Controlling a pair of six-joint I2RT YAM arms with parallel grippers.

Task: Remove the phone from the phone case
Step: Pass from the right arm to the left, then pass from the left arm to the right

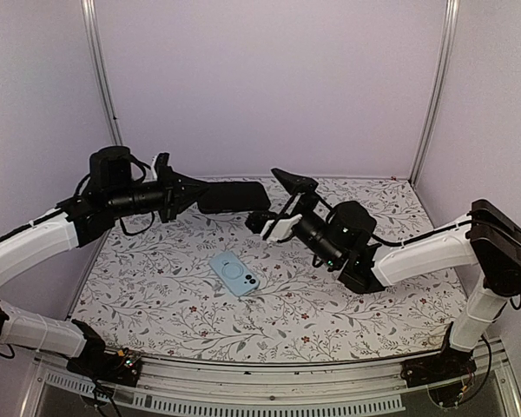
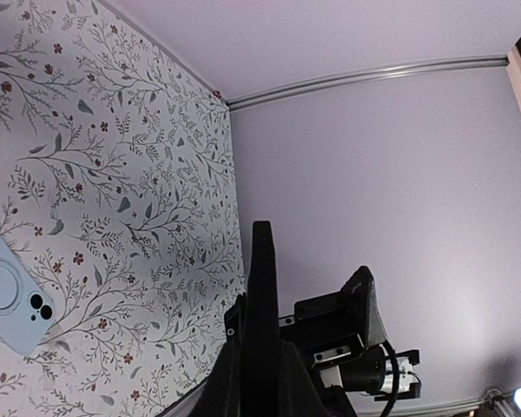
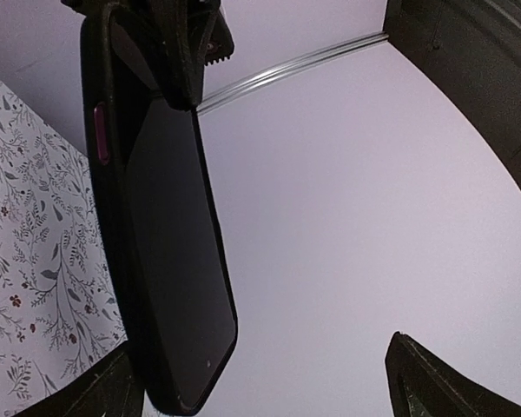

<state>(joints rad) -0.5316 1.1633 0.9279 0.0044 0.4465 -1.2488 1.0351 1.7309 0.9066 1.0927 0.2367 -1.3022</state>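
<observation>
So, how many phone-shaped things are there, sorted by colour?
Black: 1, the black slab clamped in the left gripper
Light blue: 1, the light blue slab lying on the table
Total: 2

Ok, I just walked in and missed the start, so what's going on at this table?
Two robot arms are separating a phone from its case. The left gripper is shut on the black phone case, holding it in the air above the flowered table. The right gripper is open at the case's free end and grips nothing. The light blue phone lies back up on the table, apart from the case, so the phone looks already out.
</observation>
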